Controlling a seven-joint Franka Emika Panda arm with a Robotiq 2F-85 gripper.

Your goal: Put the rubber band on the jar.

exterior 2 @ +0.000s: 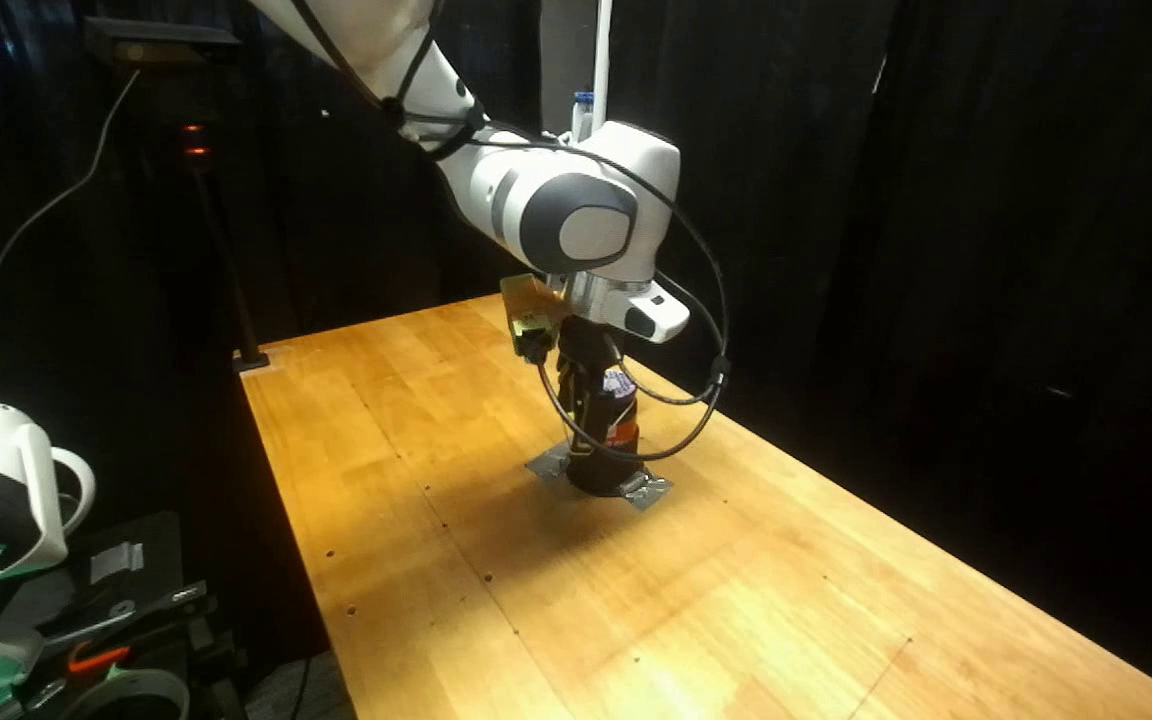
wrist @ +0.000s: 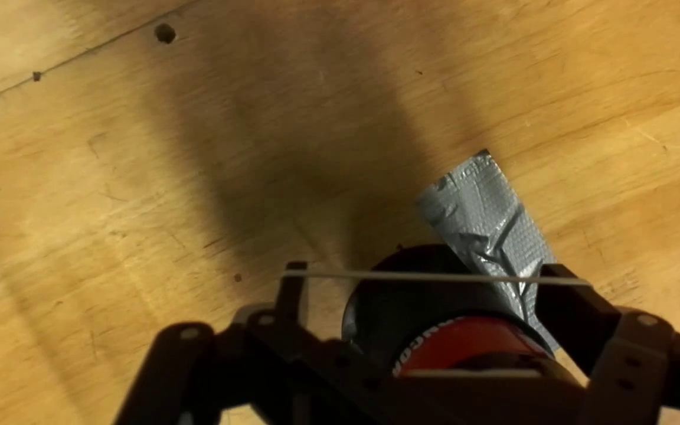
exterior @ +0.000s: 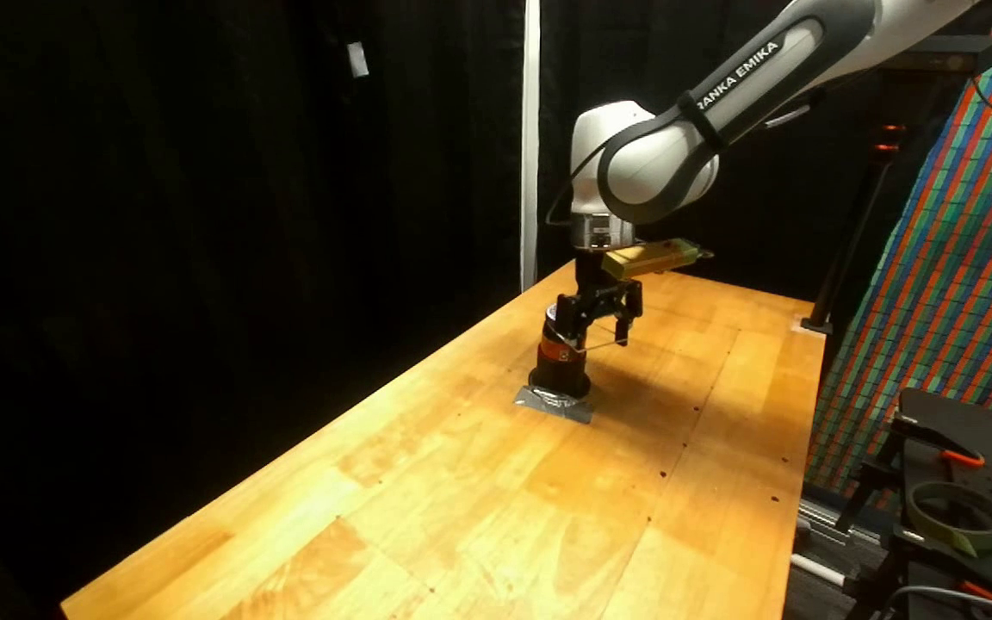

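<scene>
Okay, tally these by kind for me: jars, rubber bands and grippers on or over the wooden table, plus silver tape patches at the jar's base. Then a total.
Jar: 1
Rubber band: 1
Gripper: 1
Silver tape patches: 2, showing in an exterior view
Total: 5

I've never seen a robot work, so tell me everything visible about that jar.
The jar stands upright on the wooden table: a dark, smooth-looking cylinder with a wider base, a white-lettered orange-red label and a pale, patterned top. Strips of silver tape overlap its base. Whether the gripper or rubber band touches it is unclear.
</scene>
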